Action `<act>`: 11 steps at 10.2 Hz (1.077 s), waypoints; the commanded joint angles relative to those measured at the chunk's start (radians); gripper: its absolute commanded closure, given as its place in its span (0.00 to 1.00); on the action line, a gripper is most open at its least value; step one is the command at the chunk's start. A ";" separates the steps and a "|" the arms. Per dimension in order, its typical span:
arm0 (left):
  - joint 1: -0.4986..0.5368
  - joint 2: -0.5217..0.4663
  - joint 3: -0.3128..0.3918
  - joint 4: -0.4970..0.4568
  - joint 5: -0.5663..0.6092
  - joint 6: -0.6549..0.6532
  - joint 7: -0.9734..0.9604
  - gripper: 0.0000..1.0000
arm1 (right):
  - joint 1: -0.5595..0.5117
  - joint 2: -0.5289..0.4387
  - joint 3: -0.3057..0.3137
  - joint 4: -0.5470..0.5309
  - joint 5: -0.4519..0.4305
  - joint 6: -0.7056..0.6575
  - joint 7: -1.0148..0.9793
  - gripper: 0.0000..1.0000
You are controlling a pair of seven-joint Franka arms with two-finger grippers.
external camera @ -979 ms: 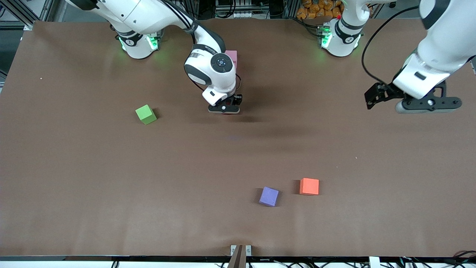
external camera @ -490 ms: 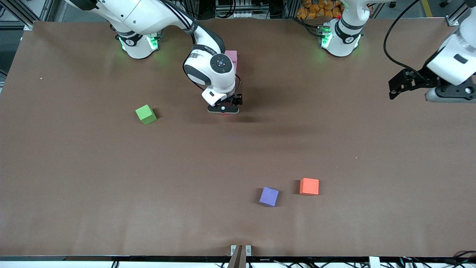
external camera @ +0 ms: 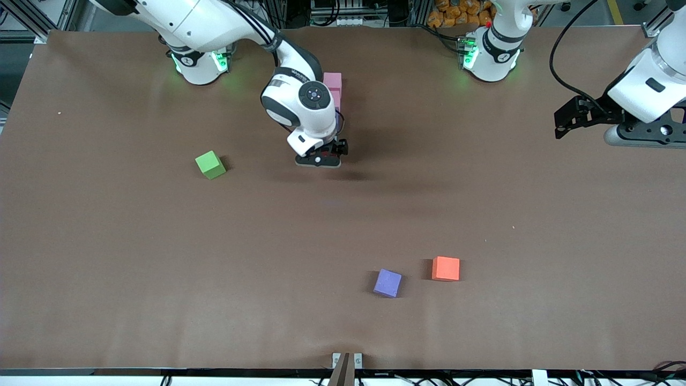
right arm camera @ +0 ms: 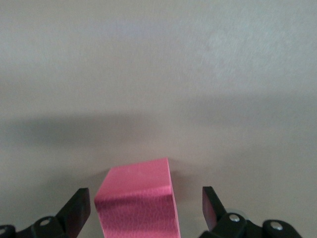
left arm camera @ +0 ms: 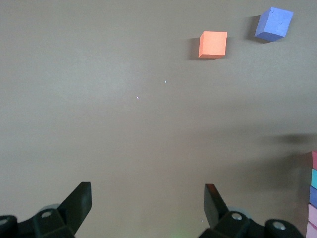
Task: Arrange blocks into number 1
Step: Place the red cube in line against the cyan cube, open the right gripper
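On the brown table [external camera: 107,241] a green cube [external camera: 210,164] lay toward the right arm's end, well apart from everything else. An orange cube [external camera: 446,268] sat near the front camera, with the purple block [external camera: 387,282] just beside it, slightly nearer the camera, a narrow gap between them. The purple block was turned at a slant to the table's edges, while the orange cube sat nearly square to them. Nothing stood between these cubes and the row of blocks.

That row lay near the robots' bases, about midway between them. In the front view only the pink blocks [external camera: 333,86] at its farthest end showed; the right arm's wrist covered the rest. The left wrist view caught the row [left arm camera: 313,198] at its edge as a stack of colours, red, teal, purple-blue, then pink, touching one another in a straight line. Its long axis ran from the bases toward the front camera.

The right gripper [external camera: 319,159] was low over the nearest end of that row, fingers spread wide on either side of the red block [right arm camera: 137,204] without touching it; the block rested on the table between them, one edge pointing out ahead.

The left gripper [external camera: 638,134] hung over the left arm's end of the table, waiting, fingers wide and holding nothing.
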 commanded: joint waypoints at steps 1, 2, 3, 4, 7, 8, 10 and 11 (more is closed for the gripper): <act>0.010 0.001 -0.016 0.022 -0.021 -0.034 0.008 0.00 | -0.049 -0.041 0.018 0.026 -0.003 -0.032 0.011 0.00; 0.013 0.003 -0.016 0.022 -0.020 -0.034 0.007 0.00 | -0.063 -0.055 0.019 0.047 0.055 -0.038 0.002 0.00; 0.014 0.004 -0.013 0.024 -0.020 -0.034 0.007 0.00 | -0.077 -0.081 0.018 0.057 0.108 -0.041 -0.049 0.00; 0.016 0.006 -0.010 0.024 -0.018 -0.034 0.007 0.00 | -0.098 -0.115 0.014 0.058 0.150 -0.069 -0.114 0.00; 0.033 0.000 -0.001 0.018 -0.015 -0.046 -0.010 0.00 | -0.178 -0.251 -0.036 0.064 0.236 -0.168 -0.344 0.00; 0.030 0.001 0.004 0.013 -0.015 -0.056 -0.012 0.00 | -0.213 -0.298 -0.051 0.086 0.277 -0.233 -0.455 0.00; 0.008 0.000 0.027 0.013 -0.007 -0.057 -0.010 0.00 | -0.267 -0.403 -0.142 0.109 0.362 -0.369 -0.690 0.00; -0.052 -0.002 0.094 0.013 -0.006 -0.065 -0.004 0.00 | -0.310 -0.466 -0.180 0.109 0.408 -0.433 -0.790 0.00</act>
